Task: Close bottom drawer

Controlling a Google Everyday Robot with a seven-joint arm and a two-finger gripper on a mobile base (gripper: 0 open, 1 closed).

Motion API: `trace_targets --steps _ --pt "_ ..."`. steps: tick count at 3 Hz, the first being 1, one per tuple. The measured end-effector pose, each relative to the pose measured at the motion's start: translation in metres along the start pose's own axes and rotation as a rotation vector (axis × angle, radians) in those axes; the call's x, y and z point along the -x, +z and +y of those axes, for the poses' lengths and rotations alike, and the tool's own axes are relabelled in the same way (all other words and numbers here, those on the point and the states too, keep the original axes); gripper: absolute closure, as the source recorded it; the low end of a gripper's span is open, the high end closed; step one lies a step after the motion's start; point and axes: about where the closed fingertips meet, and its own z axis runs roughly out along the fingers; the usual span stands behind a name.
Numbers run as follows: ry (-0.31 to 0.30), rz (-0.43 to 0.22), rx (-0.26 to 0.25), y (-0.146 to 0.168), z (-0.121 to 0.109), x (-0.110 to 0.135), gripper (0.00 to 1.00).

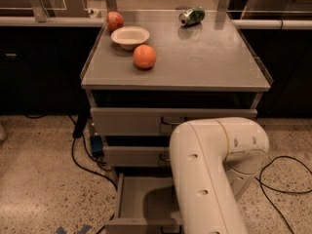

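The bottom drawer point(141, 199) is standing pulled well out of the grey cabinet toward 6 o'clock. Its shallow tray is showing a bare floor, and its front lip is lying almost at the lower edge of the view. The front is running from 9 to 3 o'clock, and its travel line is running from 6 to 12 o'clock. The task is therefore judged not yet done. The robot arm point(209, 169), a large white link, is crossing the right half of the tray from about 1 o'clock down to 6 o'clock and is leaving the drawer's handle in view. The gripper is not showing. It is judged to be behind that link or past the lower edge, near the drawer front, and whether it is open or closed cannot be told. As judged, the closing push needs to bear on the front and run straight toward 12 o'clock, square to the front so the tray does not bind. Above, the middle drawer point(131, 156) and the top drawer point(126, 121) are sitting pushed in, or nearly so. On the cabinet top point(219, 62), an orange point(145, 56) is resting just at 5 o'clock of a white bowl point(130, 36). An apple point(115, 20) is sitting at the bowl's 10 o'clock, and a green can point(192, 16) is lying on its side well apart at the far edge. Dark cables point(80, 162) are trailing over the speckled floor point(44, 179) at the cabinet's 9 o'clock side.
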Motion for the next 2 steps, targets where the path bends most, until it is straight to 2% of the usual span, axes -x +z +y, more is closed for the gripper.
trace_targets --steps 1,2 --pt "0.015 0.003 -0.065 -0.0006 -0.0154 0.0025 1.00" --pt "0.015 0.002 -0.065 -0.0006 -0.0153 0.0025 1.00"
